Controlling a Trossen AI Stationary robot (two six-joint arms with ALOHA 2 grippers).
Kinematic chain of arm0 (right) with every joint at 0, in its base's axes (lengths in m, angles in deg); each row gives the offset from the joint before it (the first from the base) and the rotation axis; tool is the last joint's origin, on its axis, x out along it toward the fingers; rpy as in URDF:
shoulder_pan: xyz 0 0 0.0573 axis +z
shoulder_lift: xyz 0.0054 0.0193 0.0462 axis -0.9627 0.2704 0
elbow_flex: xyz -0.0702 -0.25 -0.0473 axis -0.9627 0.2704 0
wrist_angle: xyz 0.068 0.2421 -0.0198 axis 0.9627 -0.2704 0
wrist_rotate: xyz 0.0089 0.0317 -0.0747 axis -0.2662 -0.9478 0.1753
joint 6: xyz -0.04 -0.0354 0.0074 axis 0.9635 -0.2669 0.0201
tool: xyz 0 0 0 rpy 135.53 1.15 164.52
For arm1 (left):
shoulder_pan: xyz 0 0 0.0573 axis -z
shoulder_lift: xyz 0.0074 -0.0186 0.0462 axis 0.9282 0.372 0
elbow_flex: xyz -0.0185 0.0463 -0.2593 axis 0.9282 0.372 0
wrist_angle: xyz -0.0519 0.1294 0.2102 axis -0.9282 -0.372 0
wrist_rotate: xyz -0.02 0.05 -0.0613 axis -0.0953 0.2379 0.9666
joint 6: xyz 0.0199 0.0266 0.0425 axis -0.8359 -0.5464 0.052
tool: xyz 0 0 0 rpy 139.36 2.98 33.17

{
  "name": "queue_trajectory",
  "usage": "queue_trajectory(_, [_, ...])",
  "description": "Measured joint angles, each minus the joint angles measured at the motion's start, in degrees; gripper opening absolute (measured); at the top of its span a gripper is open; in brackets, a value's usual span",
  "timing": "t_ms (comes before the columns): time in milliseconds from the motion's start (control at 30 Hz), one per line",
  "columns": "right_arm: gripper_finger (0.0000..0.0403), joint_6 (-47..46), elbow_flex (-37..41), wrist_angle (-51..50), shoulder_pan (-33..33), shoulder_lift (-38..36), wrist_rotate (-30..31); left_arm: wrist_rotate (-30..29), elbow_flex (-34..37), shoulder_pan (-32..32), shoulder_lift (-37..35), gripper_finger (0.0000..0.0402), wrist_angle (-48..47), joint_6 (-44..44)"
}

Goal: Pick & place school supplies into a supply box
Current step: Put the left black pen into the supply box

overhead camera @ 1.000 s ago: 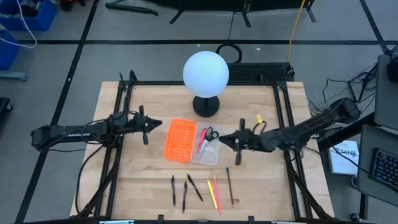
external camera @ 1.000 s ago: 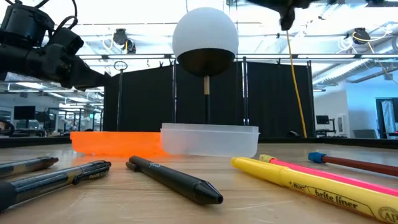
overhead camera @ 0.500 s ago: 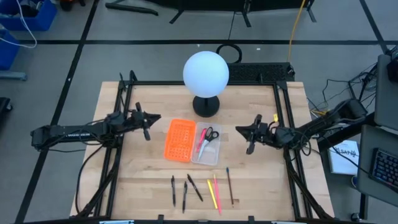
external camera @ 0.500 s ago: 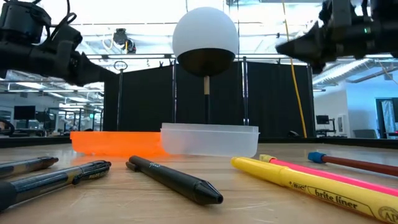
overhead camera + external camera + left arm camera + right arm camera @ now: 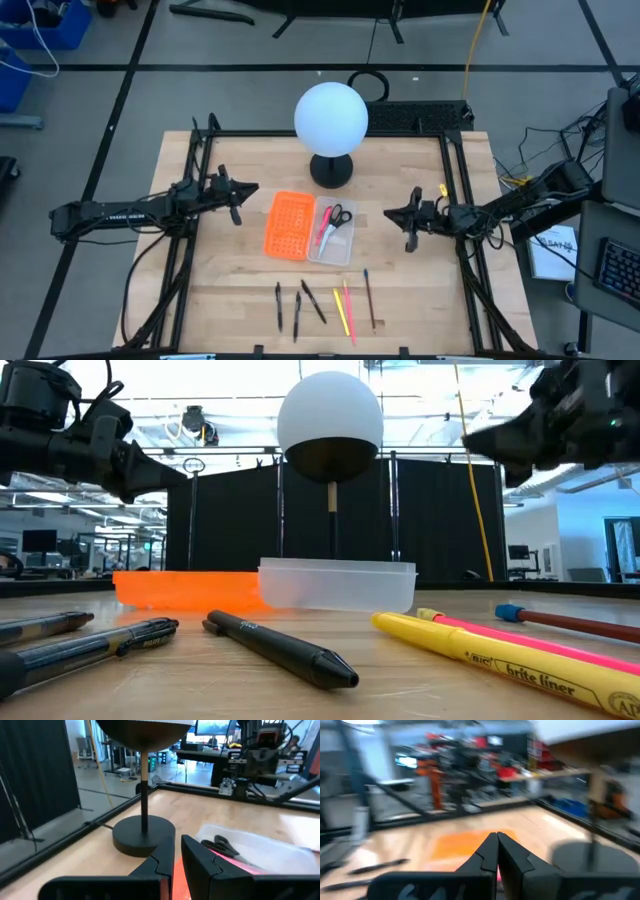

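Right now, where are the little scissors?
Seen from above, the scissors lie inside the clear supply box mid-table, just right of the orange panel.

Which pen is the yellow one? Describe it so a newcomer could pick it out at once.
Start at the white globe lamp at the table's far edge, then come down past the clear box to the row of pens along the near edge. The yellow pen lies right of the three black pens, touching the pink one. It is the only yellow pen and looks the thickest.
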Motion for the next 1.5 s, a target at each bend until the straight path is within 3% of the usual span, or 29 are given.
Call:
queue_trajectory(100, [0.0001,1.4,1.5,1.3,0.2,-1.4,-2.1,1.1,0.0,0.0,0.0,0.0042,-0.4,3.2])
queue_trajectory(267, [0.0001,9.7,1.5,-4.7,-1.0,-8.7,4.1,1.1,0.0,0.0,0.0,0.0042,-0.4,6.3])
queue_trajectory(467, [0.0000,13.9,1.5,-13.6,-2.0,-22.8,-4.9,-0.2,0.0,0.0,0.0,0.0042,-3.6,7.9])
queue_trajectory(633, [0.0000,12.8,1.6,-24.1,-2.0,-31.9,-5.1,1.8,0.0,0.0,0.0,0.0042,-7.1,8.9])
queue_trajectory(900, [0.0000,15.3,1.6,-31.3,-2.0,-34.9,-5.1,1.8,0.0,0.3,0.0,0.0042,-12.0,20.6])
queue_trajectory(1000, [0.0000,16.4,1.6,-31.9,-2.0,-34.8,-5.0,3.4,0.0,4.7,0.7,0.0029,-13.0,23.9])
queue_trajectory(1167, [0.0000,18.7,1.7,-32.3,-2.0,-34.8,-5.0,-9.6,-3.7,18.8,5.1,0.0006,-16.9,29.7])
queue_trajectory(1400, [0.0000,21.2,1.7,-35.7,-2.0,-34.8,-6.8,-33.4,-25.3,38.4,18.8,0.0004,-38.0,38.4])
queue_trajectory(1500, [0.0000,18.0,1.7,-36.6,-2.0,-34.8,-8.0,-40.3,-34.2,43.5,27.1,0.0003,-46.6,45.5])
